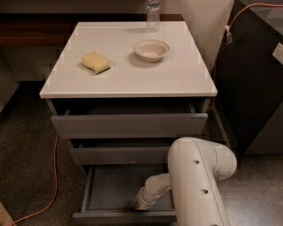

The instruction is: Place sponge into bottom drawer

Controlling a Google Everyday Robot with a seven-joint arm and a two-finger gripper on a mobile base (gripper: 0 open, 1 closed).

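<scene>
The pale-yellow sponge (pixel 96 62) with a thin green layer lies on the white cabinet top, left of the middle. The bottom drawer (pixel 110 190) stands pulled out, showing its shallow grey tray. My white arm reaches down into it from the lower right, and the gripper (pixel 140 204) sits low inside the drawer near its front edge, far below the sponge.
A white round bowl (pixel 151 50) stands on the cabinet top (pixel 177 79), right of the sponge, with a water bottle (pixel 153 11) behind it. The top drawer (pixel 128 125) and middle drawer (pixel 119 155) are slightly out. An orange cable (pixel 55 176) runs along the floor at left. A dark cabinet (pixel 252 88) stands at right.
</scene>
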